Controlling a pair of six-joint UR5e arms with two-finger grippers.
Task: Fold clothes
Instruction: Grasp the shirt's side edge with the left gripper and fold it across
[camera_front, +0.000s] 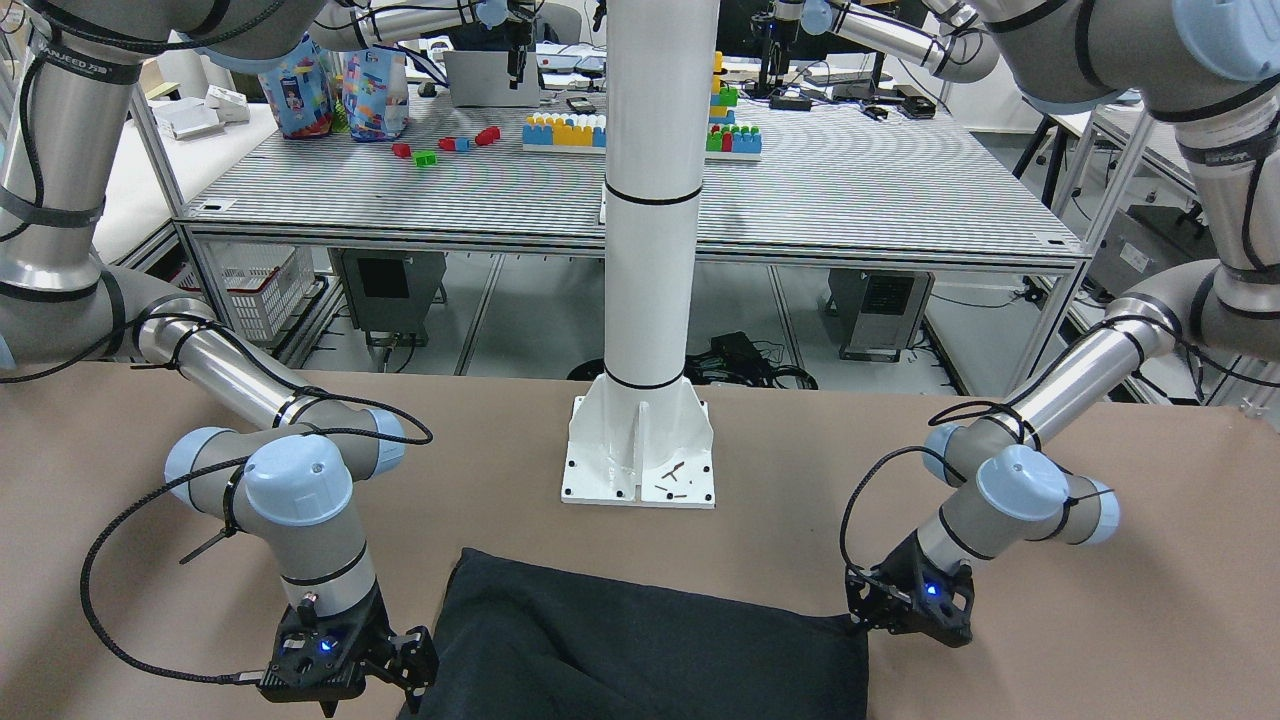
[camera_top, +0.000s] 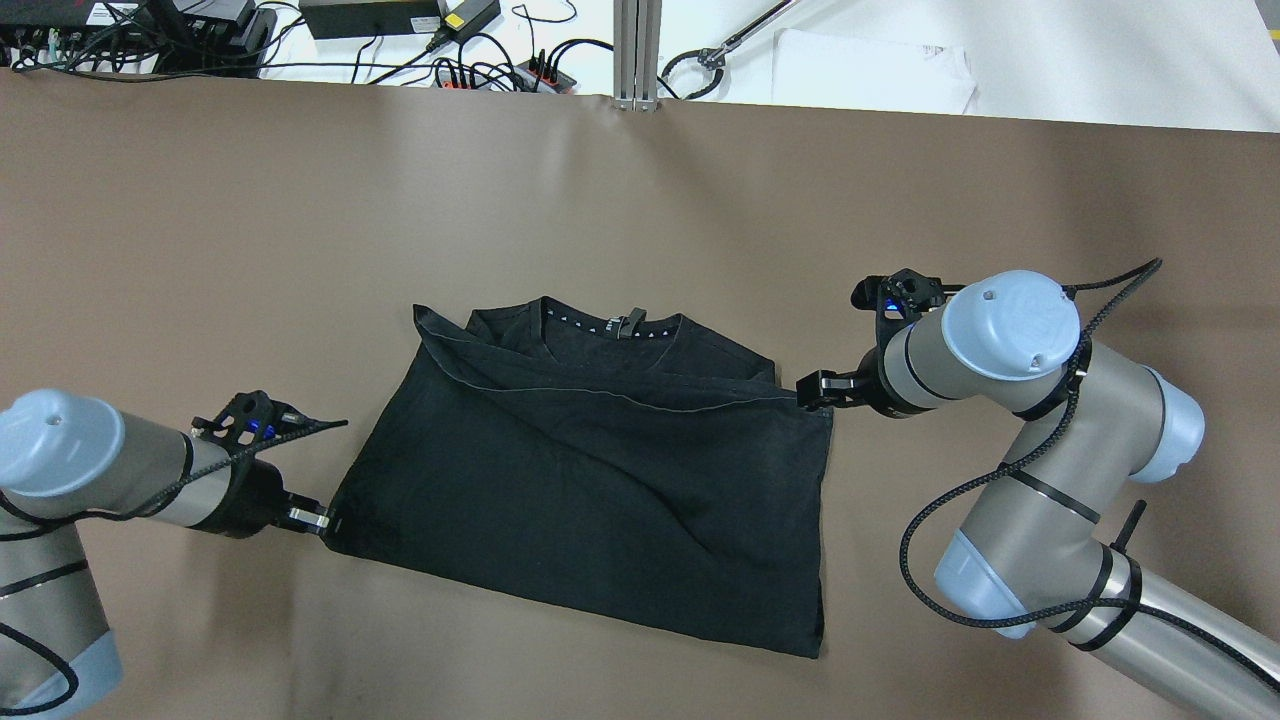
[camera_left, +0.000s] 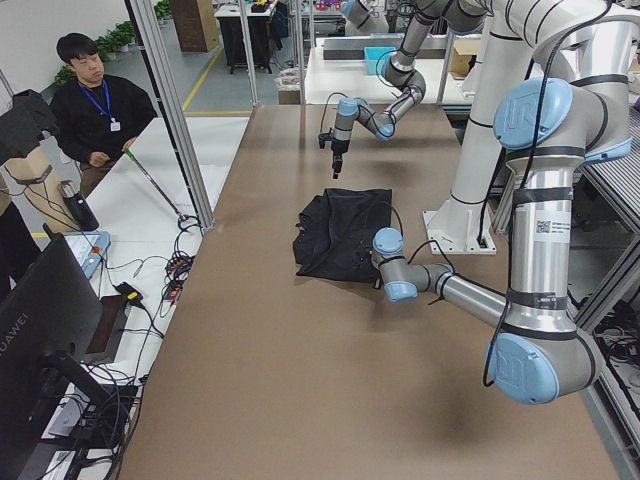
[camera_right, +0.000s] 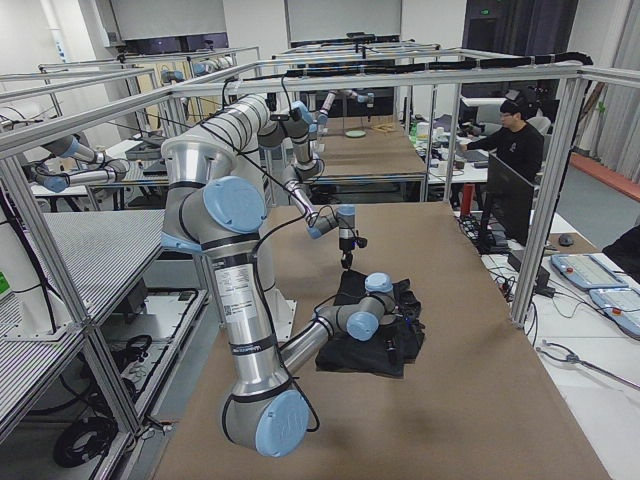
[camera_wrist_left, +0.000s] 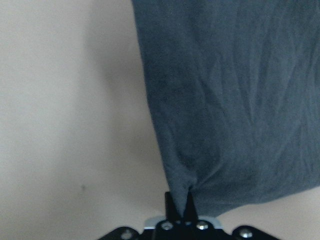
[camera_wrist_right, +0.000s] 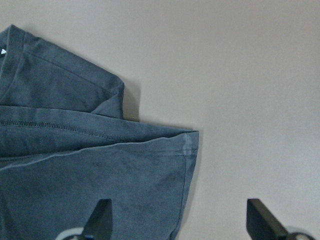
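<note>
The black garment lies partly folded on the brown table, its collar at the far edge and a hemmed flap laid across it. It also shows in the front view. My left gripper is shut on the garment's near left corner; the left wrist view shows the fingertips pinching the cloth. My right gripper is open at the garment's far right corner. In the right wrist view its fingers stand wide apart over the hemmed corner, holding nothing.
The white pillar's base stands on the table on the near side of the garment. Cables and power strips lie beyond the table's far edge. A person sits off the table's far side, near a monitor.
</note>
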